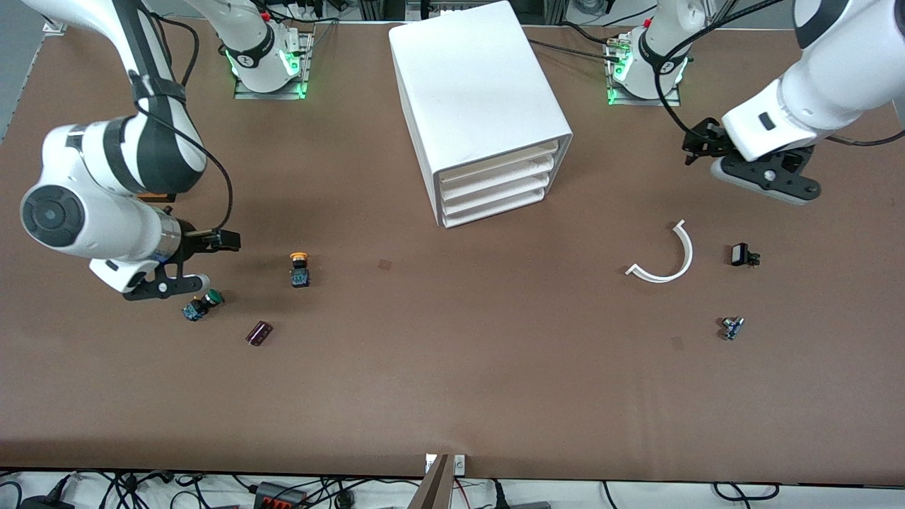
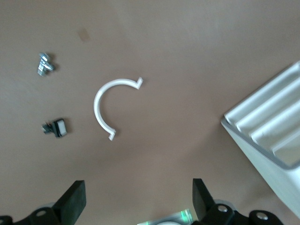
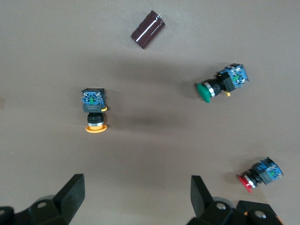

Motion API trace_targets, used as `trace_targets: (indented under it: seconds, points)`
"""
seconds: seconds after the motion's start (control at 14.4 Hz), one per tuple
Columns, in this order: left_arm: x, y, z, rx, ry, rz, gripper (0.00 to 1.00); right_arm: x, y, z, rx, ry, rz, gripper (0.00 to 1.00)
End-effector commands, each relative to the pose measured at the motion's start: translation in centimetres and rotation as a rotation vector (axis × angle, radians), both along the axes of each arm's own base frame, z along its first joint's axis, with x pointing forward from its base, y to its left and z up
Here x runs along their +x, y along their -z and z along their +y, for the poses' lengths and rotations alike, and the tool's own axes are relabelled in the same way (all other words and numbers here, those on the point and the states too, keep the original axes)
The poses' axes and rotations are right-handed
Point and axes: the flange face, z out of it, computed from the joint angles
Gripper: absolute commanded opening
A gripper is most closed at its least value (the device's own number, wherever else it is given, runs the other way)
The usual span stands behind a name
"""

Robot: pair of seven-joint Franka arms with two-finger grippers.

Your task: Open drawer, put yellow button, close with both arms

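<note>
The cabinet stands mid-table with all four drawers shut; the top drawer has not been pulled. The yellow button lies on its side on the bare table toward the right arm's end, well apart from the cabinet. The right gripper hangs over the table beside a green button, fingers spread and empty; the left gripper hangs over the table toward the left arm's end, fingers likewise apart and holding nothing. Risks, as judged: three similar buttons sit close together, so a reach from the right arm could land on the green one or the red button instead of the yellow; the yellow button on its side may roll or skid when pinched across the cap. The drawer fronts are shallow and alike, so a finger may catch a lower drawer, or drag the whole cabinet if it is not braced. The red button is hidden under the right arm in the front view and shows only from the right wrist. No drawer handle can be made out. A white curved strip, a dark cylinder and two small parts lie loose; what those parts are cannot be told.
</note>
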Motion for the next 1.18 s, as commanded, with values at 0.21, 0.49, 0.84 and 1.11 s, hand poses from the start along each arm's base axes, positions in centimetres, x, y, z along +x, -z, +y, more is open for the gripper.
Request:
trace_targets:
  seconds: [0.21,0.49,0.84,1.11]
  points:
    - [-1.2,4.5,-3.1,-0.172,0.025,0.334,1.0,0.9,7.1,3.0,0.001,-0.041,0.023,1.0]
    - [0.1,10.1,-5.7,-0.393,-0.031,0.487,1.0,0.9,11.2,5.8,0.005,-0.08,0.022,1.0]
    - [3.0,17.4,-8.7,-0.794,0.035,0.507,1.0,0.0,15.0,8.2,-0.003,-0.101,0.071,1.0]
    - [2.8,21.4,-8.3,-1.09,-0.006,0.495,1.0,-0.1,17.1,8.7,-0.001,-0.099,0.062,1.0]
